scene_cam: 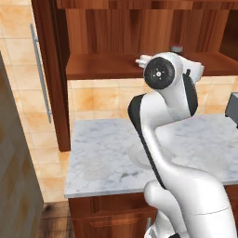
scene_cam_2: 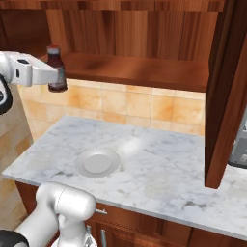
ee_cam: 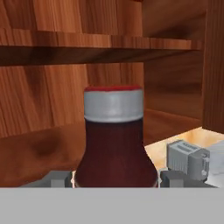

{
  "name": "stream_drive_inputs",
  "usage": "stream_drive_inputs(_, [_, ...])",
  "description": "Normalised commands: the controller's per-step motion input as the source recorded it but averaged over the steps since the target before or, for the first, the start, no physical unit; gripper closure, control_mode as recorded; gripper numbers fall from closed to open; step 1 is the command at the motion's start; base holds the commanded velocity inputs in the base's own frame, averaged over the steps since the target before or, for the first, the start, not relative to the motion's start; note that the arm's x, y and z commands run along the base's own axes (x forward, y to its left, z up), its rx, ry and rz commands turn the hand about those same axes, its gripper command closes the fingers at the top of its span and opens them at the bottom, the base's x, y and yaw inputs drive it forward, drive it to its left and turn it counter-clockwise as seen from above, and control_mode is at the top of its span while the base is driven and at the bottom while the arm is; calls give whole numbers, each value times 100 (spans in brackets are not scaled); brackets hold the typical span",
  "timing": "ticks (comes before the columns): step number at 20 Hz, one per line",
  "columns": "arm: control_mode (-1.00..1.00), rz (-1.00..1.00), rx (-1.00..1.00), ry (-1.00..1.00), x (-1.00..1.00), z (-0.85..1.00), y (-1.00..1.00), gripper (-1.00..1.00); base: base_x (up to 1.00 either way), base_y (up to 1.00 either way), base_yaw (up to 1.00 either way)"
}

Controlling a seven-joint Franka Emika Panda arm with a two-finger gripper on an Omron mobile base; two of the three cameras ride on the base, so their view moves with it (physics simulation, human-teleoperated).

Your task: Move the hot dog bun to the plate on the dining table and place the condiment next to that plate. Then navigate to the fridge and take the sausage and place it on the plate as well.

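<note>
My gripper (ee_cam: 116,178) seems closed around the dark condiment bottle (ee_cam: 114,140), its fingers (ee_cam: 174,178) flanking the bottle's lower body.

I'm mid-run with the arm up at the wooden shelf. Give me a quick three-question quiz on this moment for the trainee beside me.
1. True or false: the condiment bottle is lying on its side on the marble counter.
2. What sits on the counter below the shelf? A) a white plate B) a frying pan C) a cutting board
3. Fill in: in the hand view, the gripper has a fingertip on each ____ of the bottle.

Key
1. False: it is upright in the air, in front of the shelf.
2. A: the white plate holds no food.
3. Side: the fingertips flank its lower body; a firm grip cannot be confirmed.
</note>
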Motion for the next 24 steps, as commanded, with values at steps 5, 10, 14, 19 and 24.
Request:
stream_drive_inputs(5, [-100,-24,1,0,-98,-18,-4,100,0,0,0])
stream_drive_inputs(10, [100,0,0,0,0,0,0,100,-100,0,-43])
stream_drive_inputs(14, [100,0,0,0,0,0,0,100,-91,0,-65])
stream_drive_inputs(19, [100,0,0,0,0,0,0,100,-65,-1,-73])
stream_drive_inputs(24, [100,0,0,0,0,0,0,100,-44,-12,-77])
